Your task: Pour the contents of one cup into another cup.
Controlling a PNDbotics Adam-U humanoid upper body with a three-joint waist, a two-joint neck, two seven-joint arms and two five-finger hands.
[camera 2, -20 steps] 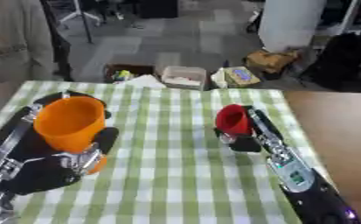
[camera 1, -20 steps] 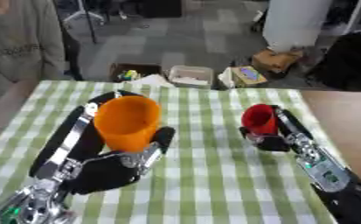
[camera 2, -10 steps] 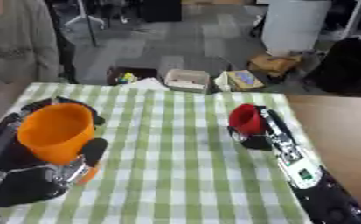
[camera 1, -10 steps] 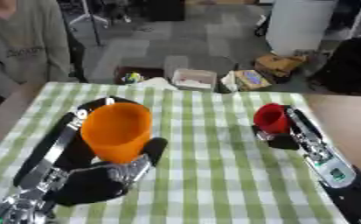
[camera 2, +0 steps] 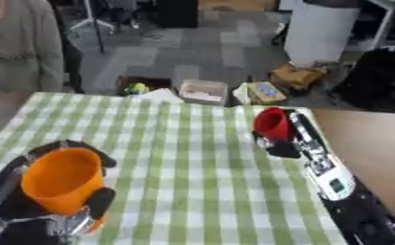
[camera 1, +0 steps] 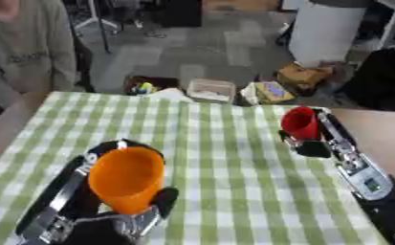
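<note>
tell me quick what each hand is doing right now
Left hand: shut on the orange cup, holding it upright.
Right hand: shut on the red cup, near the table's far right edge.

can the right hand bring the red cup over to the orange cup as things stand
Probably yes. The right hand already holds the red cup, the left hand holds the orange cup, and only bare checked cloth lies between them.
</note>
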